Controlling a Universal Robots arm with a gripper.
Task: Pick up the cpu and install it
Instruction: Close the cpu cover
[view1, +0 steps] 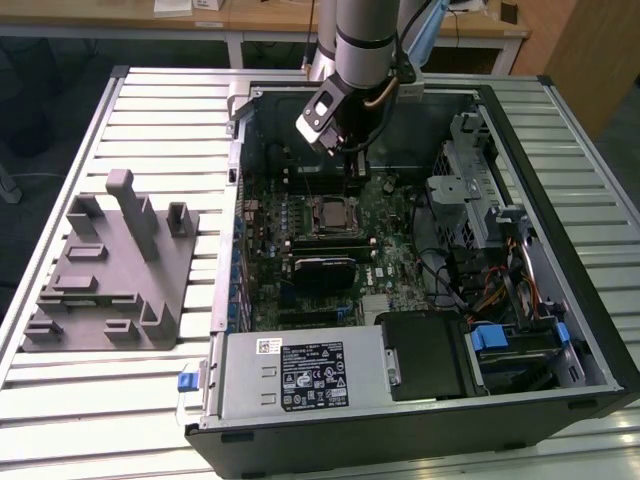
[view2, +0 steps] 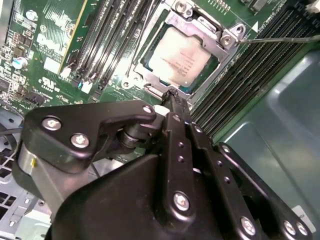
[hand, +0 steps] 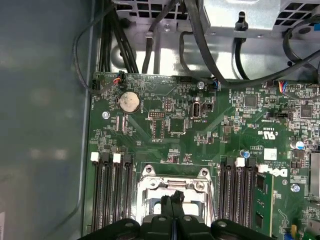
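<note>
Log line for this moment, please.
cpu: in socket | gripper: shut, holding nothing, at socket edge

Grey fixture (view1: 110, 270) beside open computer case (view1: 400, 435)

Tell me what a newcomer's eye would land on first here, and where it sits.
The pale silvery square cpu lies in its metal-framed socket on the green motherboard, and the black gripper hangs close over the socket's edge, jaws shut and empty. In the exterior view, the open black computer case lies on the slatted metal table, with a grey plastic block fixture to the exterior view's left of it.
</note>
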